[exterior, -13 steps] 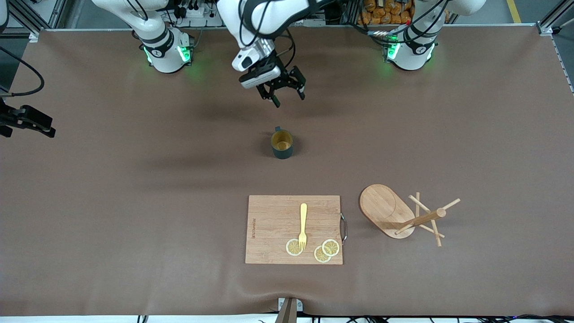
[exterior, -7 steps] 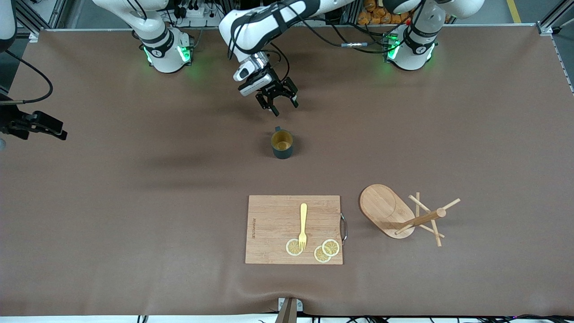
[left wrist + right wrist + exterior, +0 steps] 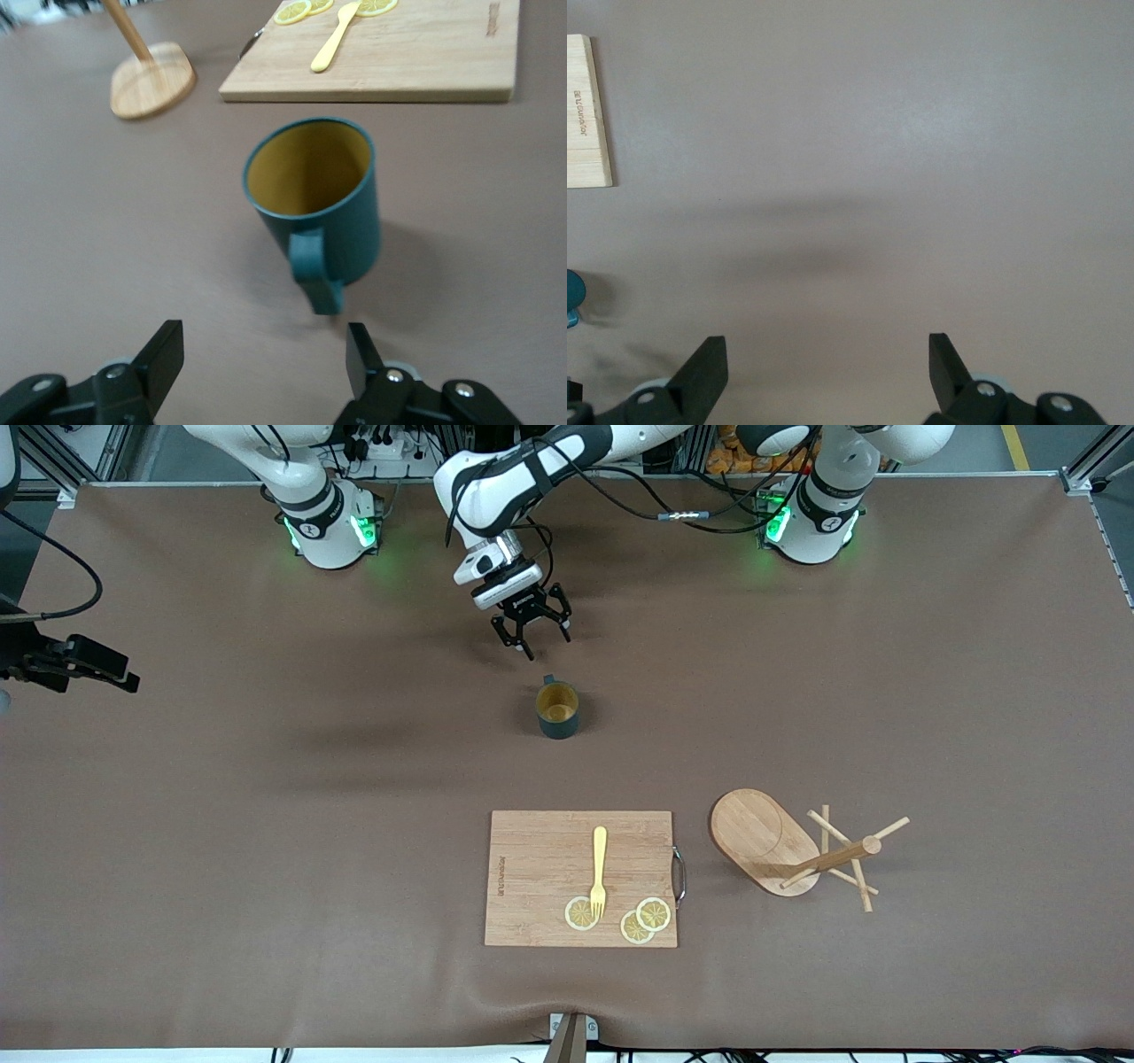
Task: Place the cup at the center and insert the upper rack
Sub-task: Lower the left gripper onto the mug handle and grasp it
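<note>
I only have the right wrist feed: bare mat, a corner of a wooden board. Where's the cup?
Observer: The cup stands upright mid-table, farther from the front camera than the cutting board.
Operator: Left arm on it?
Observer: Not yet. The left gripper hangs just short of the cup, open, facing its handle.
Operator: And the rack?
Observer: The upper rack stands beside the board, toward the left arm's end; nothing touches it.

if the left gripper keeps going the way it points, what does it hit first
Most likely the cup, handle first: the left gripper, jaws open, points at the handle, though depth is hard to judge.
</note>
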